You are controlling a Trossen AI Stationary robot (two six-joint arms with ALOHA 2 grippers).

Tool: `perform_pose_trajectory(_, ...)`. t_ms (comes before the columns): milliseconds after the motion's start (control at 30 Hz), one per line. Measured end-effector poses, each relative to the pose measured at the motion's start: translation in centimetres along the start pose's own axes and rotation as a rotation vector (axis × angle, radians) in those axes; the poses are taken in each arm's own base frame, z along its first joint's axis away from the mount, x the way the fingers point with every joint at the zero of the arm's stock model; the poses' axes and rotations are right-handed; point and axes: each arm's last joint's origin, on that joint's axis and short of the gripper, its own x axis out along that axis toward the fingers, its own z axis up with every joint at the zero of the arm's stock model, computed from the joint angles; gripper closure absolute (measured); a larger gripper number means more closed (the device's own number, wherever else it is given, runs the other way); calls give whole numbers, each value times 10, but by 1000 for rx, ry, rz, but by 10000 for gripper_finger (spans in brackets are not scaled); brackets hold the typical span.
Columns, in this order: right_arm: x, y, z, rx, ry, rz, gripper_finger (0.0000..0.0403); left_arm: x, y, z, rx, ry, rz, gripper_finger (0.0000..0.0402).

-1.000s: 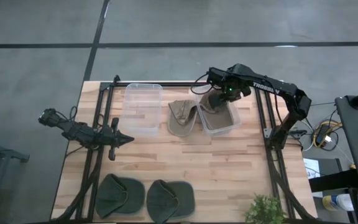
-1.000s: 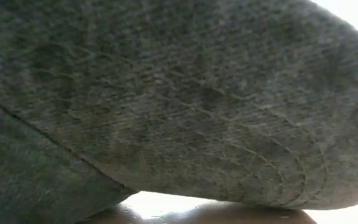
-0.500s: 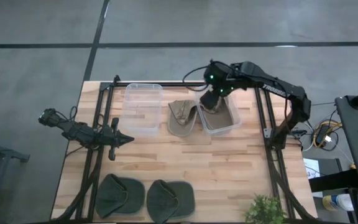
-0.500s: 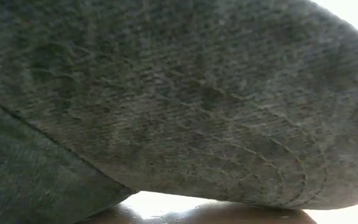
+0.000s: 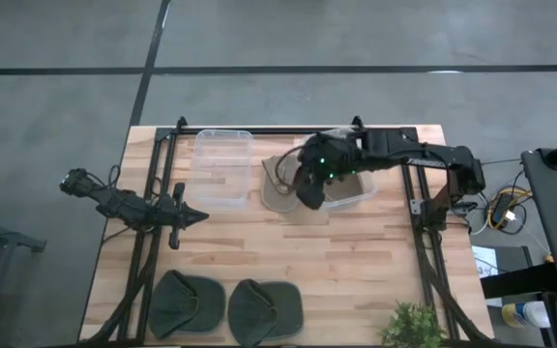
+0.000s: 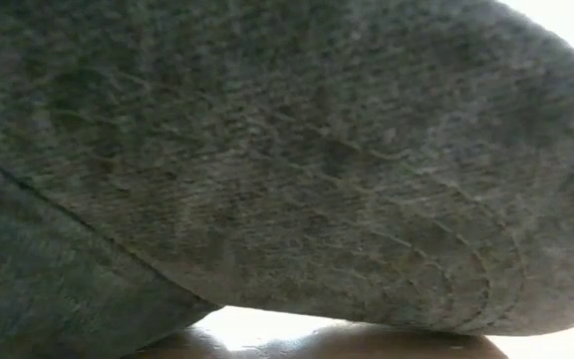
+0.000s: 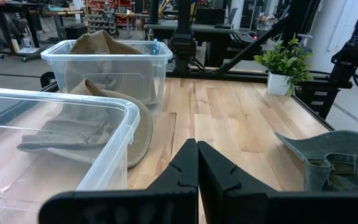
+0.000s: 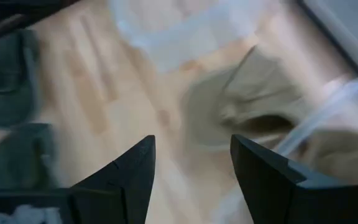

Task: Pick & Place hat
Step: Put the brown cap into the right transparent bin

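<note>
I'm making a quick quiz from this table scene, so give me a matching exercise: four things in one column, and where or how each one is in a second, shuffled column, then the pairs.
Things:
1. left gripper
2. right gripper
3. tan hat
4. two green hats

Places or states:
A. on the table's near edge
B. shut, at the table's left side
C. lying between the two clear bins
D. open, above the tan hat

Pairs: 1-B, 2-D, 3-C, 4-A

The light wooden bench (image 5: 356,271) is evenly and softly lit from overhead, with faint shadows only; the right wrist view is smeared by motion blur; the low view is filled by a dark grey-green fabric hat (image 6: 267,170), with white glare seen at its edge.
</note>
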Motion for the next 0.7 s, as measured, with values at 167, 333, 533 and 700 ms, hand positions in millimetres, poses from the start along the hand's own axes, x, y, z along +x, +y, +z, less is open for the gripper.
perform_pose_trajectory(167,18,19,-14,155,41,108,202,0,0,0,0,0,0,401)
perform_pose_trajectory(333,41,32,-30,212,67,180,202,0,0,0,0,0,0,401)
perform_pose_trajectory(533,67,43,-45,359,52,270,202,0,0,0,0,0,0,401)
perform_pose_trajectory(700,83,48,-65,454,-37,144,202,0,0,0,0,0,0,401)
